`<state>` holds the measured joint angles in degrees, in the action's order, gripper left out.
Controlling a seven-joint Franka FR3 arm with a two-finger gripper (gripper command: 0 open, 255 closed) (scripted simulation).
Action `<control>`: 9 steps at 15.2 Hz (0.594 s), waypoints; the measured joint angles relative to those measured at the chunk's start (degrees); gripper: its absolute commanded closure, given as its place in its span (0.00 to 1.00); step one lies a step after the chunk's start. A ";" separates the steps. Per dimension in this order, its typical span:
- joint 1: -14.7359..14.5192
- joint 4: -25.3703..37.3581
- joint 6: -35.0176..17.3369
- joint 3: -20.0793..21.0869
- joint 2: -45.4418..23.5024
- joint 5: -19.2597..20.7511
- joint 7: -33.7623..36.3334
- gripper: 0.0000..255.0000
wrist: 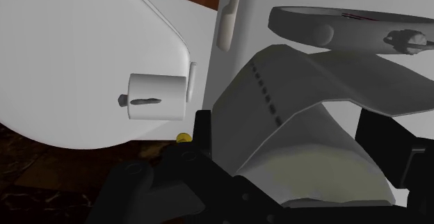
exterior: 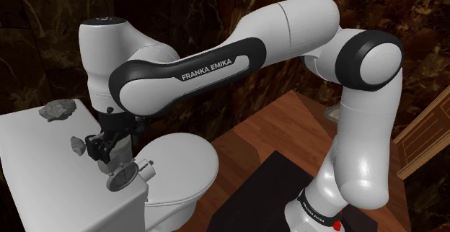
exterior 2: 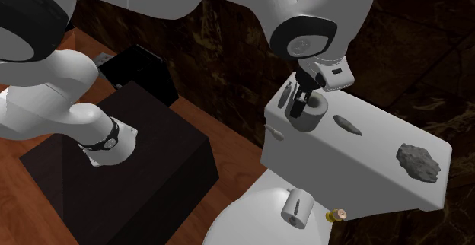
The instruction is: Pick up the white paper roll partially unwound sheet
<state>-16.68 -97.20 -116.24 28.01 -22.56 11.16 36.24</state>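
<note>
White shading to pale grey, the paper roll (exterior: 113,160) sits in the shoulder view at the near end of the toilet tank (exterior: 43,148). It is directly beneath the black pincer (exterior: 108,151), which comes down on it from the arm above. A flat round thing (exterior: 122,177) lies just beside the roll, towards the view's lower edge. A small stone (exterior: 76,144) lies close on the view's left, and a larger rock (exterior: 58,110) sits farther back on the tank top. The white toilet lid (exterior: 180,167) is to the view's right.

In the second exterior view the roll (exterior 2: 314,119) stands upright on the tank (exterior 2: 358,163), its hollow core facing up. The pincer (exterior 2: 303,106) reaches down onto it. One dark finger lies against the roll's outer wall on the view's left side and the other is at its top. The roll's base is level with the tank top, and I cannot tell whether it is clear of it. The rock (exterior 2: 417,162) lies well apart, at the tank's other end.

In the wrist view the roll (wrist: 306,139) lies between the fingers (wrist: 203,136). Its perforated loose sheet is folded over the top and its cream end face is turned to the camera. The pincer (wrist: 288,125) is clenched on the roll, with black finger surfaces tight against both flanks. Beyond it is the round thing (wrist: 327,24), and a second, smaller roll (wrist: 156,97) lies on the lid.
</note>
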 measured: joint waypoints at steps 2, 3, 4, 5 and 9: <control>0.01 0.46 0.85 0.08 0.24 -0.20 -0.06 1.00; 0.07 0.78 1.35 0.12 0.43 -0.33 -0.20 1.00; 0.06 1.19 1.95 0.19 0.62 -0.45 -0.23 1.00; 0.13 1.51 2.52 0.25 0.90 -0.62 -0.37 1.00; 0.18 3.59 5.49 0.54 1.92 -1.24 -0.71 1.00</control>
<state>-16.50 -93.61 -110.76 28.55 -20.64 9.92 35.53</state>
